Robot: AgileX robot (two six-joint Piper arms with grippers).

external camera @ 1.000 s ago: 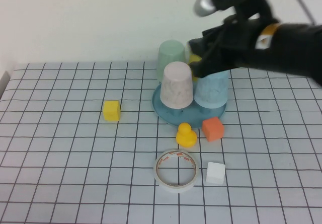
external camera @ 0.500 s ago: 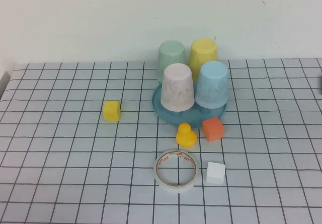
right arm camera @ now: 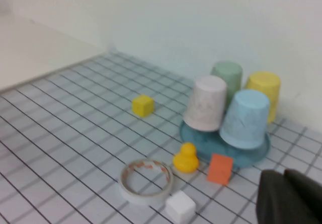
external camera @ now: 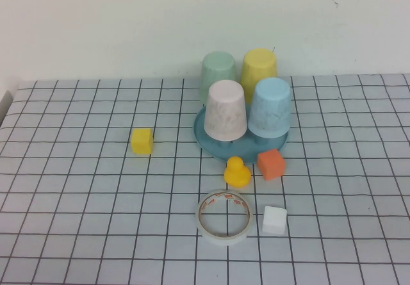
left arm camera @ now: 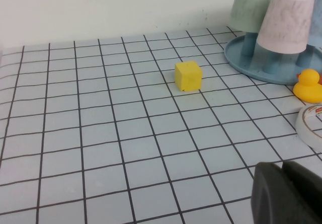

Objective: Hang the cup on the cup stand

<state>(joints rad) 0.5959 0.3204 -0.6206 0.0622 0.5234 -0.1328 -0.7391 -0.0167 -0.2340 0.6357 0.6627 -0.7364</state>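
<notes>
The pale pink speckled cup (external camera: 225,110) sits upside down on a peg at the front left of the teal cup stand (external camera: 210,143). It also shows in the left wrist view (left arm camera: 287,20) and the right wrist view (right arm camera: 205,103). Neither arm appears in the high view. My left gripper (left arm camera: 282,169) is shut and empty, high over the table, well away from the stand (left arm camera: 246,65). My right gripper (right arm camera: 285,177) is shut and empty too, pulled back on the right of the stand (right arm camera: 254,152).
A mint green cup (external camera: 218,73), a yellow cup (external camera: 259,64) and a light blue cup (external camera: 269,107) also hang on the stand. Around it lie a yellow cube (external camera: 141,140), a rubber duck (external camera: 237,171), an orange cube (external camera: 271,164), a tape roll (external camera: 223,216) and a white cube (external camera: 274,220).
A second ago my right arm reached over the stand behind the cups. It has since withdrawn to the right, out of the high view, and its gripper has shut. The cups stay put.
</notes>
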